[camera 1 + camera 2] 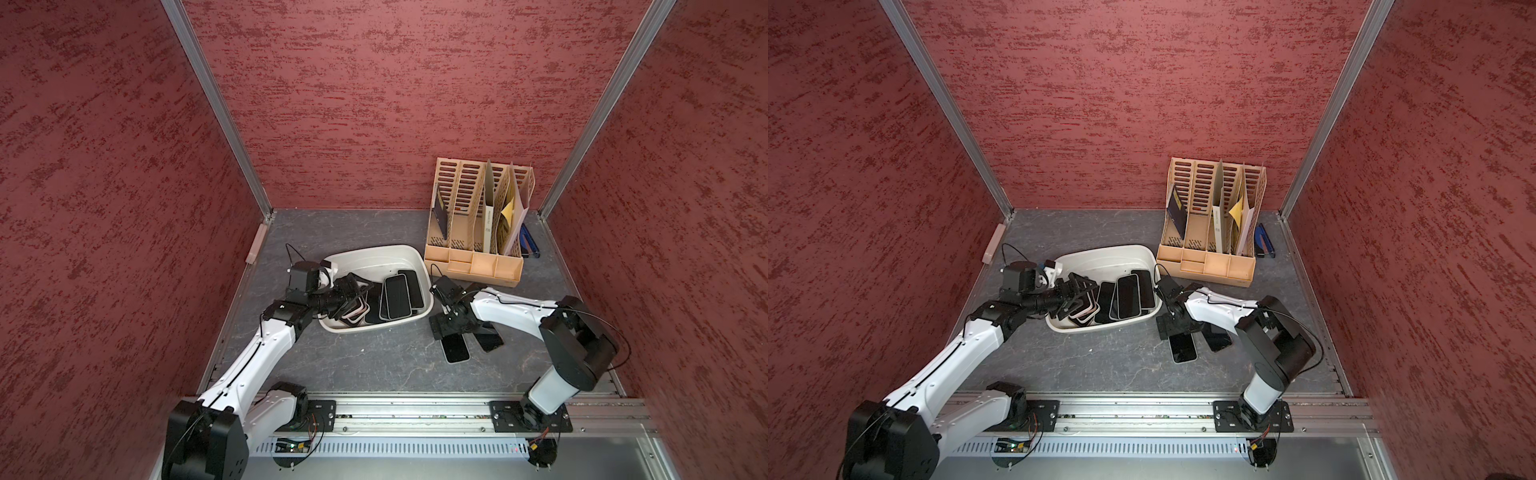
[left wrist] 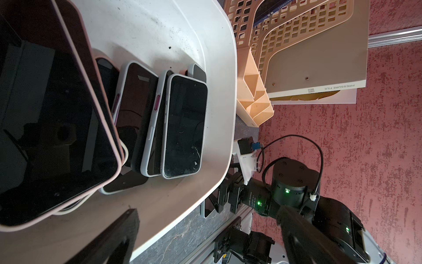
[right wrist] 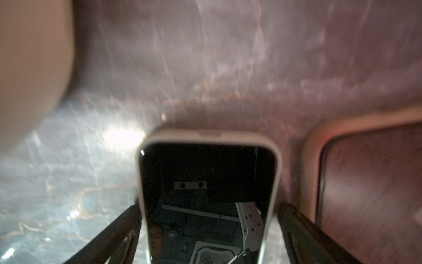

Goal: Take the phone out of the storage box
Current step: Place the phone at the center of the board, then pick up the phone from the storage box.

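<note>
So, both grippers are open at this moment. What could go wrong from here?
1. The right gripper straddles the phone lying on the table. If it lifts off askew, it may drag that phone into the second phone beside it.
2. The left gripper hangs over overlapping pink-cased phones in the box. Closing there might catch two at once, or slip off.
</note>
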